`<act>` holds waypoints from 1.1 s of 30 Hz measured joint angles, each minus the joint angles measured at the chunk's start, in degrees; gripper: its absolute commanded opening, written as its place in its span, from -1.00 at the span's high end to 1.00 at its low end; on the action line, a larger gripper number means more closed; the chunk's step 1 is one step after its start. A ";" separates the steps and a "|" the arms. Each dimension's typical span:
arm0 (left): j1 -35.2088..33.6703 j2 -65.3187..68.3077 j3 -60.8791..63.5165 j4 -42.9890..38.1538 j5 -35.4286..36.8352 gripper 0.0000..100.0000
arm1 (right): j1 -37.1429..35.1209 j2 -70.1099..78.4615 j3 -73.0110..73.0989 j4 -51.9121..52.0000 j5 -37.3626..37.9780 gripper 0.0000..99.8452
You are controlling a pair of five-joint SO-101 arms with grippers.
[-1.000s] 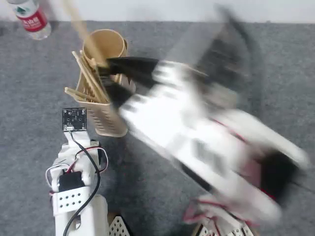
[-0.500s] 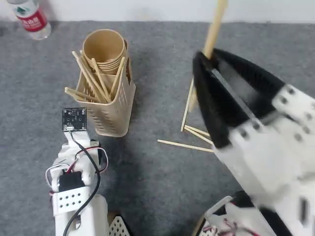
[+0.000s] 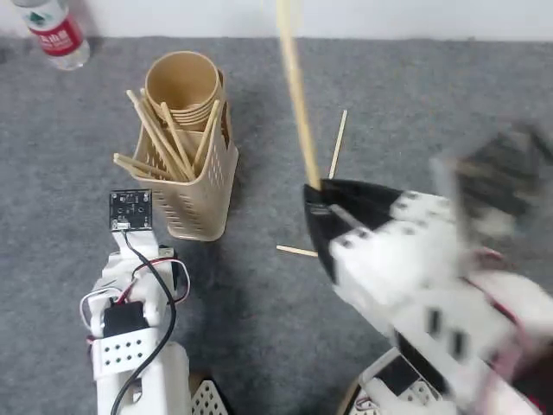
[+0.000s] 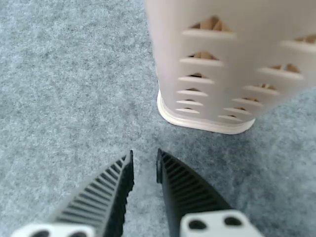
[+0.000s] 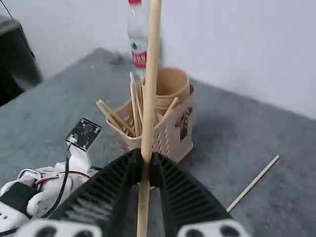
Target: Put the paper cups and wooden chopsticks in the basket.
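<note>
**Right arm carrying one chopstick over the grey surface**

A grey, carpet-textured surface (image 3: pixel 69 130) is lying under both arms. A white wall (image 3: pixel 449 17) is running along its far edge, and a clear plastic bottle with a red label (image 3: pixel 54 31) is standing in the far corner. A beige slotted plastic basket (image 3: pixel 194 203) is standing upright, holding a stack of tan paper cups (image 3: pixel 181 79) and several wooden chopsticks (image 3: pixel 155 138). The right gripper (image 5: pixel 144 170) is clamping its fingers on a long pale wooden chopstick (image 3: pixel 296 86), held nearly upright. A loose wooden chopstick (image 3: pixel 338 143) is lying on the surface beyond that arm. The left gripper (image 4: pixel 144 173) is hovering near the basket's base, fingers slightly apart. Compared with half a second ago, the right arm is sitting closer to the basket, and its chopstick is leaning the opposite way.
</note>
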 measured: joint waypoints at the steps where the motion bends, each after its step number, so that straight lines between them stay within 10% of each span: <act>1: 0.00 0.00 0.00 0.00 0.00 0.86 | 0.00 -1.93 4.92 -4.31 0.00 0.99; 17: 0.00 0.00 0.00 0.00 0.00 0.86 | -1.67 4.22 59.96 -101.80 7.91 0.99; 33: 0.00 0.00 0.88 -1.14 0.00 0.86 | -8.18 36.57 50.73 -116.48 9.14 0.98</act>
